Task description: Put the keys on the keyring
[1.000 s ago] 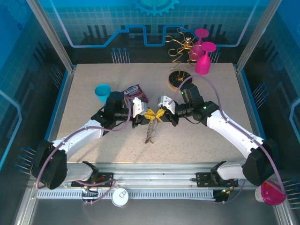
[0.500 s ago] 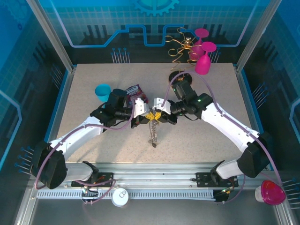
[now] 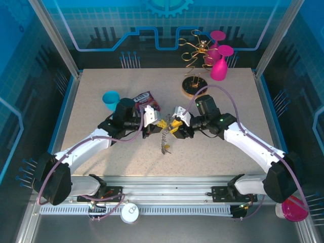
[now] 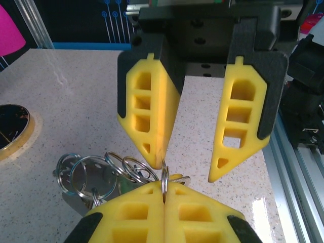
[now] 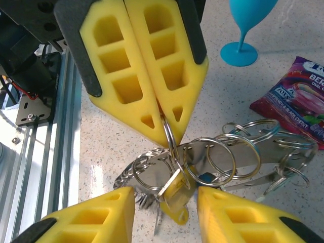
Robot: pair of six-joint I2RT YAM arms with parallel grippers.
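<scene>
While my left tool (image 5: pixel 163 121) was pinched shut on one thin ring (image 5: pixel 171 139), the right tool (image 4: pixel 189 169) stood part-open and empty, its pads either side of the keys (image 5: pixel 174 200), which were bunched between both tools, well above the tabletop (image 3: pixel 217 152). I judged the pinch slight: a sideways nudge from the right could twist the ring free and drop the bunch.

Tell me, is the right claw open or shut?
Open. The right gripper holds its yellow fingers apart, either side of the keys; the left gripper is shut on a ring.
</scene>
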